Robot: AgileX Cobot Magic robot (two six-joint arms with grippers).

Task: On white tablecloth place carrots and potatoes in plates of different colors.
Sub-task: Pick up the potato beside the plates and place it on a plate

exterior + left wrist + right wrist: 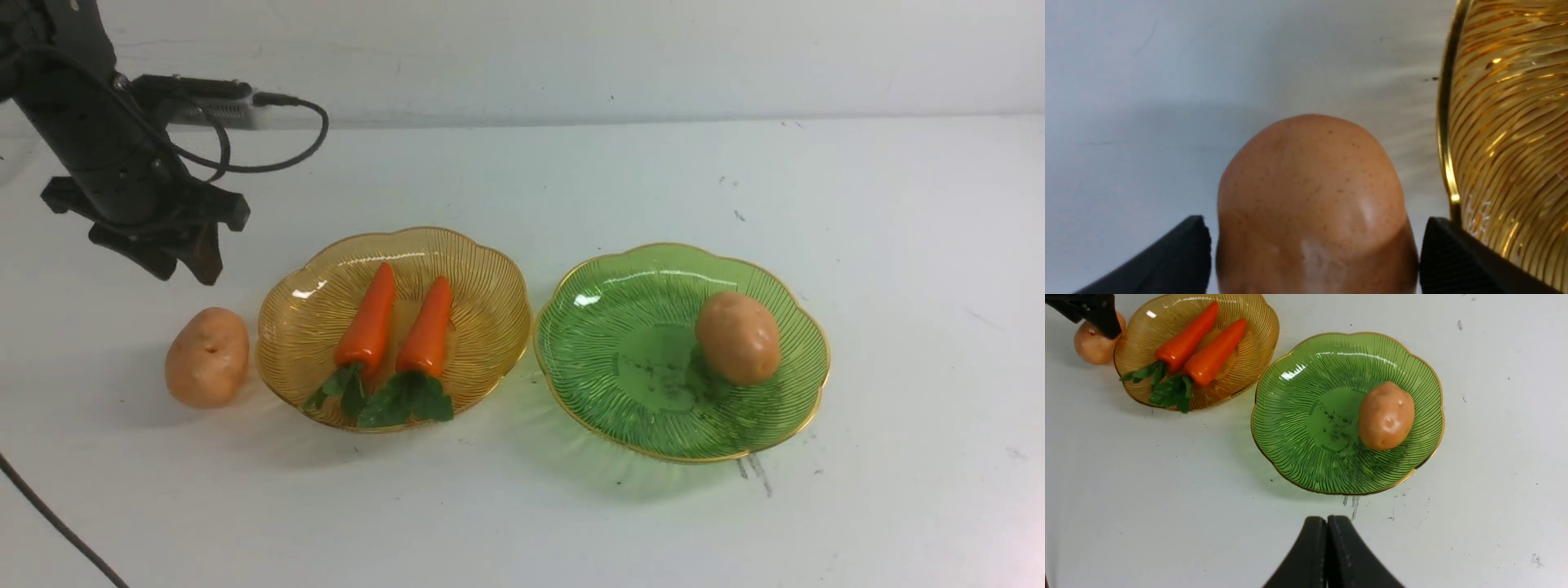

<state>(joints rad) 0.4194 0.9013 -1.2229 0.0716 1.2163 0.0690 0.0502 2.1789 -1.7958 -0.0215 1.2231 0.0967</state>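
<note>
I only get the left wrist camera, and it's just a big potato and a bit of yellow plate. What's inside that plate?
Observer: Two carrots lie side by side in the amber plate, leafy tops toward the robot.
Operator: Is there another potato somewhere?
Observer: Yes, a second potato sits in a green plate, to the right of the amber one.
Operator: What's the other arm doing?
Observer: The right arm's fingers are pressed shut and empty, above the white tablecloth near the green plate.
</note>
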